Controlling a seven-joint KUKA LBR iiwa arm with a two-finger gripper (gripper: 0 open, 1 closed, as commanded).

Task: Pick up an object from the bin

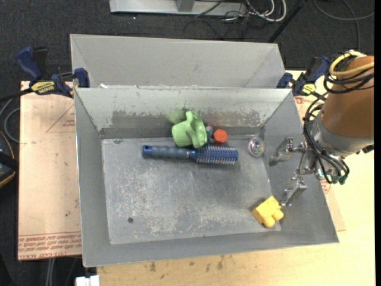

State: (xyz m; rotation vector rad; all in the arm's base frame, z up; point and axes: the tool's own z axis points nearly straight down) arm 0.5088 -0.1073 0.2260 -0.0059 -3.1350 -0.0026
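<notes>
The arm point(350, 103), with its orange cover and cables, is reaching over the right edge of the grey bin point(178, 219). The tool point(280, 180) is hanging along the bin's right wall with its two fingers spread wide and nothing showing between them. One finger point(280, 154) is pointing toward the middle of the right wall. The other finger point(292, 190) is angling down toward the near right corner, and its tip is sitting just beside a yellow block point(267, 212); whether they are touching I cannot tell. The yellow block is lying alone on the bin floor by that near right corner. Along the far edge, a blue hairbrush point(190, 154) is lying flat. A green plastic toy point(189, 130) is sitting just behind it, with a small orange ball point(220, 137) beside the toy. A small shiny round thing point(256, 147) is resting between the brush head and the right wall.
</notes>
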